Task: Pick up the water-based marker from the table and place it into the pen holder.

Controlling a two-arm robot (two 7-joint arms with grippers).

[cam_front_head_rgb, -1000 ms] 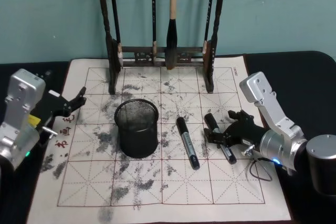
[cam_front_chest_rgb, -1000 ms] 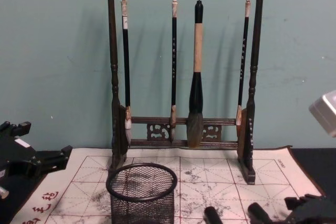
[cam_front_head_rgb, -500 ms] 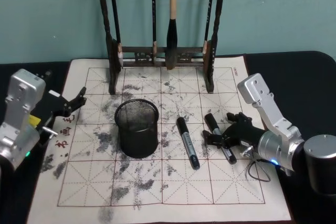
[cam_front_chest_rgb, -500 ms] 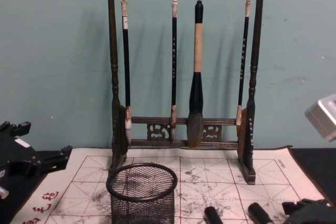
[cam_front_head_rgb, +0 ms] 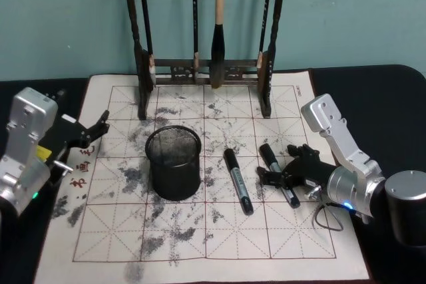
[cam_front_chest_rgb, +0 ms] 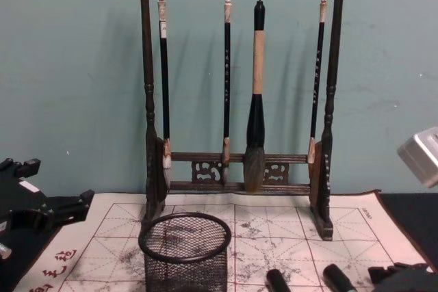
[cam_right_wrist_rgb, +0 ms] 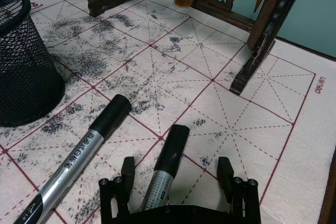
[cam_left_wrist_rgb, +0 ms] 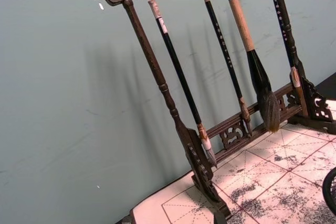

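Right gripper (cam_right_wrist_rgb: 176, 167): low over the cloth (cam_front_head_rgb: 219, 237), fingers spread either side of the right-hand marker (cam_right_wrist_rgb: 170, 145), not clamping it. Marker: flat on the cloth, right of a second marker (cam_front_head_rgb: 237, 181) and the pen holder (cam_front_head_rgb: 174, 164). Left gripper (cam_front_head_rgb: 98, 131): parked at the cloth's left edge, fingers apart.

Bare cloth (cam_front_head_rgb: 213, 167) separates the pen holder (cam_front_head_rgb: 174, 163) from the nearer marker (cam_front_head_rgb: 237, 181); the brush rack (cam_front_head_rgb: 206, 64) stands behind.
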